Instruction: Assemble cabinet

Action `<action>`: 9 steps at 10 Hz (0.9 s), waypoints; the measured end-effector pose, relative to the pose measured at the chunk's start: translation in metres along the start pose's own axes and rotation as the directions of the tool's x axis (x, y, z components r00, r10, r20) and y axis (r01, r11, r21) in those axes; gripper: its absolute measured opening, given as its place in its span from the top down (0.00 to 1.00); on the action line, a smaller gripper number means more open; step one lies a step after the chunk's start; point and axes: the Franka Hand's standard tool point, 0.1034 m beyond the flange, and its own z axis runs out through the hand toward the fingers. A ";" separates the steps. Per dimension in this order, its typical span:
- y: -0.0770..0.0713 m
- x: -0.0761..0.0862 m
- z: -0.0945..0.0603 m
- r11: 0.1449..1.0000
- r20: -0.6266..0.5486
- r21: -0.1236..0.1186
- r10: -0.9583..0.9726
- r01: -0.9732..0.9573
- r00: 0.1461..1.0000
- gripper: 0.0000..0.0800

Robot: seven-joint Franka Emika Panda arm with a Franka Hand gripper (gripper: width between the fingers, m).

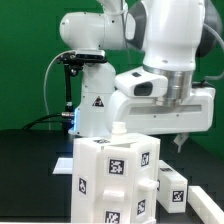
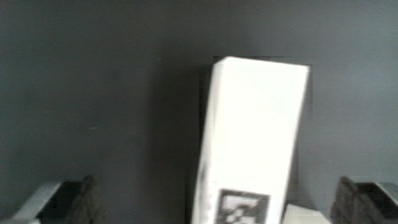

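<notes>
The cabinet body (image 1: pixel 115 178) is a white box of panels with black-and-white tags, standing at the front of the black table. A smaller white tagged part (image 1: pixel 172 186) lies beside it on the exterior view's right. My gripper (image 1: pixel 180 141) hangs above and behind these parts, toward the exterior view's right. In the wrist view a long white panel (image 2: pixel 258 125) with a tag (image 2: pixel 240 203) at its near end lies on the dark table beneath my gripper (image 2: pixel 217 203). The dark fingers (image 2: pixel 64 200) stand wide apart on either side of it, open, and touch nothing.
The white robot base (image 1: pixel 95 105) stands behind the cabinet parts in front of a green backdrop. A black stand with a camera (image 1: pixel 68 80) rises at the exterior view's left. The table top (image 1: pixel 35 160) is black.
</notes>
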 end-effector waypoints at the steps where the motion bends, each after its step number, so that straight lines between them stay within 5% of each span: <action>1: -0.005 0.001 0.007 1.000 0.002 -0.001 -0.005 0.005 1.000 0.19; 4: -0.009 0.003 0.023 1.000 0.000 -0.002 -0.012 0.012 1.000 0.19; 9: -0.006 0.002 0.027 1.000 0.006 -0.002 -0.017 0.017 1.000 0.19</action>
